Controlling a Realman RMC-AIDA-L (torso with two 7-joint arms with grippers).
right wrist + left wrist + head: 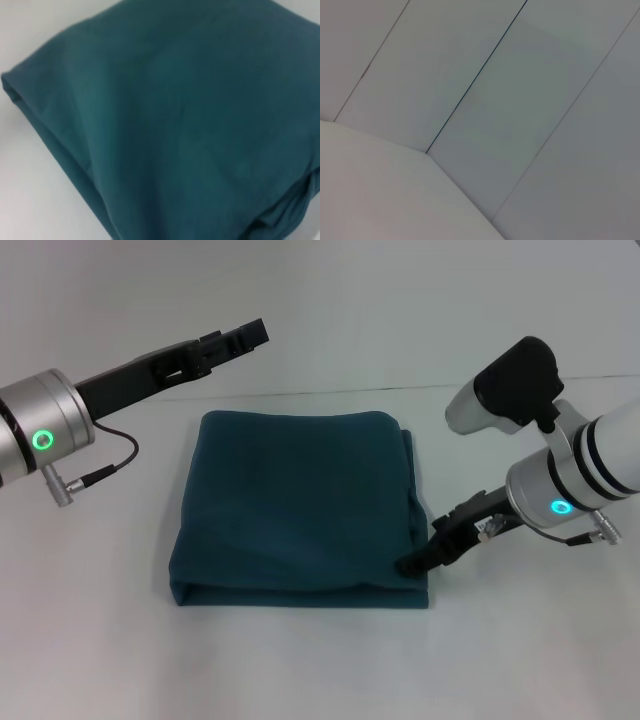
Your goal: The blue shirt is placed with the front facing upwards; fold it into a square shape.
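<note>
The left gripper (235, 340) hangs raised beyond the far-left corner, grasping nothing; I cannot tell its spread. The teal-blue cotton shirt (300, 505) lies folded, near-square, mid-table (90, 640). The right gripper (418, 560) touches its near-right edge, so that arm is nearer; grip unclear

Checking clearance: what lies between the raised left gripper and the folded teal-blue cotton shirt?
Nothing: in the head view only bare white table separates the left gripper from the folded teal-blue cotton shirt.
</note>
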